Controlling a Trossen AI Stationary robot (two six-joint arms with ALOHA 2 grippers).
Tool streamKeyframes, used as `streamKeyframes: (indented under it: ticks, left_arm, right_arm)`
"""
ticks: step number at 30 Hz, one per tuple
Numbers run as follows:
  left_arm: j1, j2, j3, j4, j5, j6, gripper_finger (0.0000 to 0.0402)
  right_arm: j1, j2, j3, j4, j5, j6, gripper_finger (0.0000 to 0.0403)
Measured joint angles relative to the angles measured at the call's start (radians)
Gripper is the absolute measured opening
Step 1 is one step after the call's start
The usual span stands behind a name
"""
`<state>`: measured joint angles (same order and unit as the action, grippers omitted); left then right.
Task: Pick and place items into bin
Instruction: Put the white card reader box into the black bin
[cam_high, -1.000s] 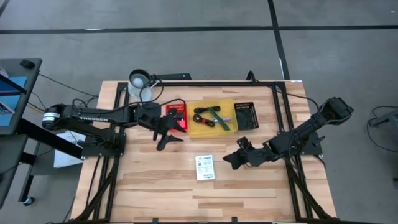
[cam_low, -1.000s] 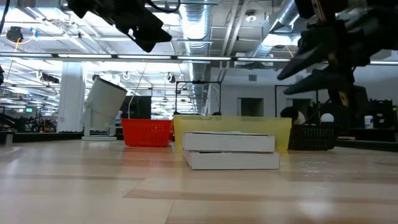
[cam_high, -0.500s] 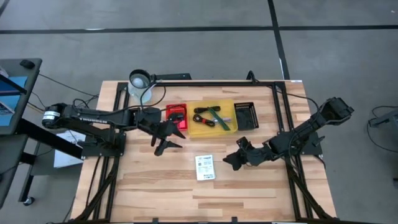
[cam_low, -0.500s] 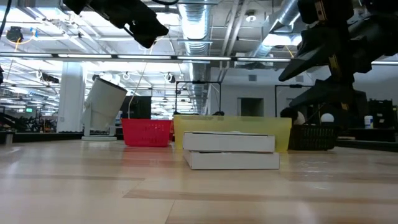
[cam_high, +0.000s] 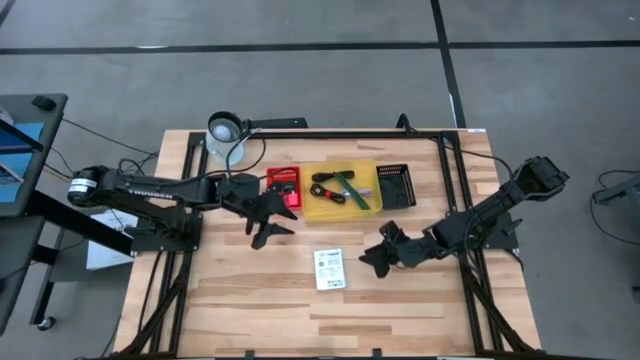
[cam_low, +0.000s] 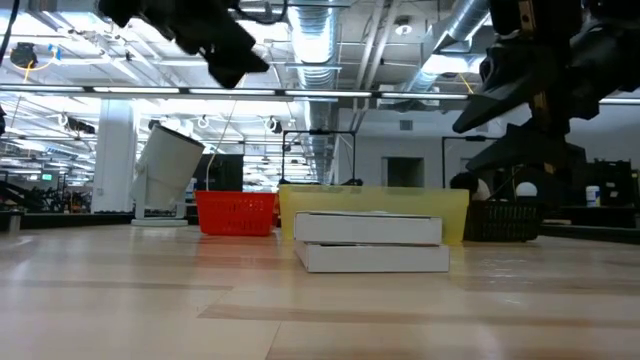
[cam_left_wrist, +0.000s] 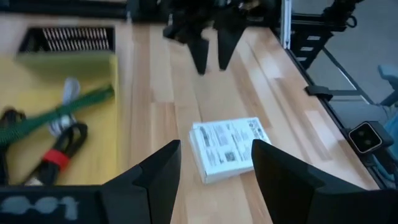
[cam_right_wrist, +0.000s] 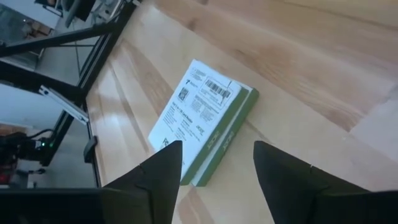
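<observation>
Flat white printed packet (cam_right_wrist: 202, 121) lying on the wooden desk (cam_right_wrist: 298, 56).
Seen past the right claw (cam_right_wrist: 214, 177), fingers (cam_right_wrist: 158, 171) spread apart above it, touching nothing; green edge facing forward, barcode and small print on top.

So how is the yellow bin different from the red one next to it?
The yellow bin is wider than the red bin. The yellow bin holds a coiled black cable and a green stick, while what the red bin holds cannot be made out. Both are open-topped and sit side by side in a row on the table.
</observation>
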<state>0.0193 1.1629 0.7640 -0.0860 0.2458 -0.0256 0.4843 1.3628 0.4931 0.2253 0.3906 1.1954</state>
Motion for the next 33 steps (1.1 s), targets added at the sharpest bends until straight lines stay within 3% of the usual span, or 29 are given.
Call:
streamKeyframes:
  ticks: [16, 23, 33]
  left_arm:
    - [-0.151, 0.028, -0.225, 0.228, -0.224, -0.251, 0.0187]
    - [-0.219, 0.219, -0.211, 0.332, -0.257, -0.222, 0.0187]
    - [-0.262, 0.445, -0.108, 0.332, -0.258, -0.118, 0.0187]
  right_arm:
    - [0.018, 0.0, 0.0, -0.015, 0.0, -0.018, 0.0192]
    - [0.009, 0.0, -0.017, -0.02, -0.004, 0.046, 0.0199]
    - [-0.003, 0.0, -0.046, 0.001, -0.027, 0.094, 0.0201]
